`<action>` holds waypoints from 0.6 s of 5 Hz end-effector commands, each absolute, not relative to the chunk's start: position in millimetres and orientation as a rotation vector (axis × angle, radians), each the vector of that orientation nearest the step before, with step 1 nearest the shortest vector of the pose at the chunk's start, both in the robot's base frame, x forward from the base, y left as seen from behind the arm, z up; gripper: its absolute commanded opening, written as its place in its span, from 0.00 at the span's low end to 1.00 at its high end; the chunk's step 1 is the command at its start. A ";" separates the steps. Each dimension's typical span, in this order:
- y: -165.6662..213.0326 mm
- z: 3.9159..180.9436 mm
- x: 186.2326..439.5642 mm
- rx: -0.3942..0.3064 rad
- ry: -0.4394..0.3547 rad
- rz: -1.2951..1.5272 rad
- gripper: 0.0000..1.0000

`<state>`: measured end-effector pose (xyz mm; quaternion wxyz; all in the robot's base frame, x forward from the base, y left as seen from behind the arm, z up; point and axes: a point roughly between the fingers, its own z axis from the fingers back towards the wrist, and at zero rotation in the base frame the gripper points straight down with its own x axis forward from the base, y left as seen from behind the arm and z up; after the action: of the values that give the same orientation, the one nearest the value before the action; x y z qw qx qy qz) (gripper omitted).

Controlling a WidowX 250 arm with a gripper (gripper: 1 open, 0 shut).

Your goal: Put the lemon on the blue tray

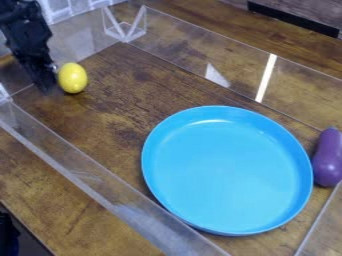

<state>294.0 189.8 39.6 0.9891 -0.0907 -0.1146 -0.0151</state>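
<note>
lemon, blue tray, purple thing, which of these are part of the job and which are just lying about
Part of the job:
- lemon
- blue tray
- hand, shut beside the lemon

Just lying about:
- purple eggplant-like object
- clear plastic walls

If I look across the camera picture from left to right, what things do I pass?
Robot hand → lemon → blue tray → purple eggplant.

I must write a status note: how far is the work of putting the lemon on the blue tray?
Nothing looks done: the blue tray holds nothing. In hand: the shut gripper stands beside the lemon, which sits on the wooden table; no grip shows. Left: grasp, carry, place it.
</note>
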 end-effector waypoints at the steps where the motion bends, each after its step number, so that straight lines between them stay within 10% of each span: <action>1: 201.5 73.4 297.2 -0.129 -0.300 -0.027 1.00; 3: 197.1 64.7 309.6 -0.163 -0.302 -0.059 1.00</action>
<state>302.6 191.9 51.4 0.9861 -0.0956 -0.1337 -0.0251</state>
